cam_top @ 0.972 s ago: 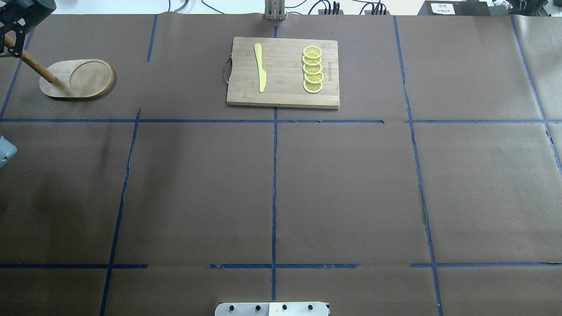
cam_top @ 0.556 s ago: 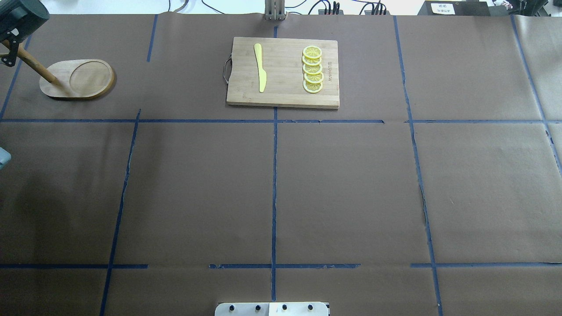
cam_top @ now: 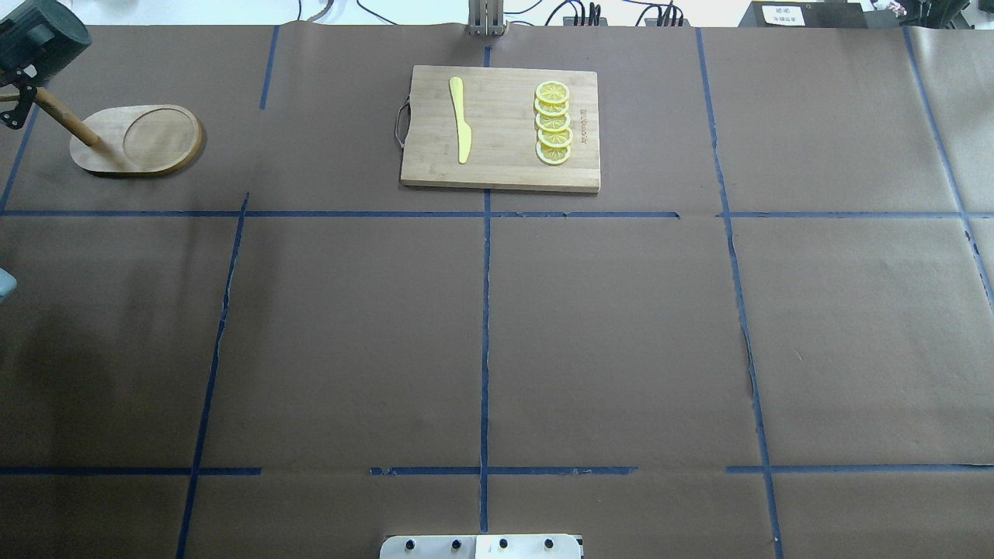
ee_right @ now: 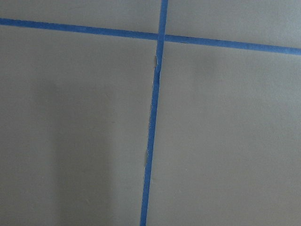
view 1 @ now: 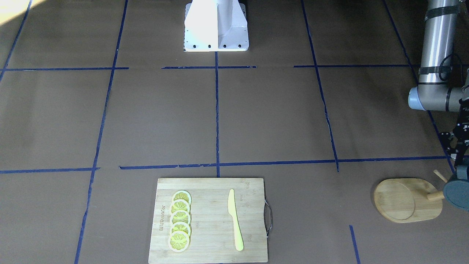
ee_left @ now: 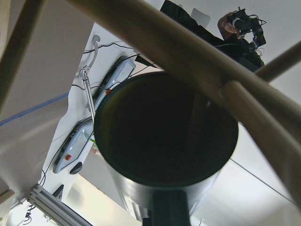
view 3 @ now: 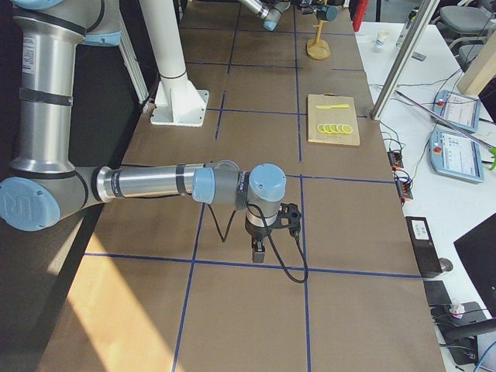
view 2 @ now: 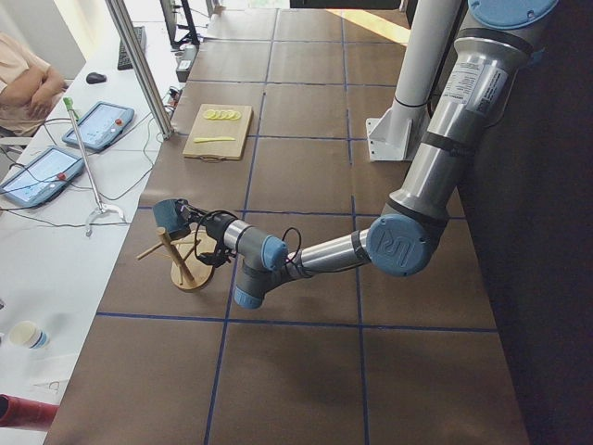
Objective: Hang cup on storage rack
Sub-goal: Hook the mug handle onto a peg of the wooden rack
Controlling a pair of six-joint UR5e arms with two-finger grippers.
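The dark teal cup (cam_top: 40, 40) hovers at the top of the storage rack's post (cam_top: 68, 123), at the table's far left. The rack's oval wooden base (cam_top: 147, 140) rests on the table. In the front-facing view the cup (view 1: 456, 194) hides the post's top, and a peg (view 1: 439, 175) sticks out beside it. My left gripper (view 1: 458, 163) is opening to let go of the cup by its handle side. In the left wrist view the cup's mouth (ee_left: 164, 136) faces me behind the post (ee_left: 155, 37). My right gripper (view 3: 258, 252) hangs over bare table; I cannot tell its state.
A bamboo cutting board (cam_top: 505, 167) with a yellow knife (cam_top: 460, 120) and several lemon slices (cam_top: 553, 123) lies at the far middle. The robot's base (view 1: 216, 25) stands at the near edge. The table's far edge is close behind the rack.
The cup and my left gripper have shifted a little toward the robot and lower beside the post's top. Nothing else has moved.
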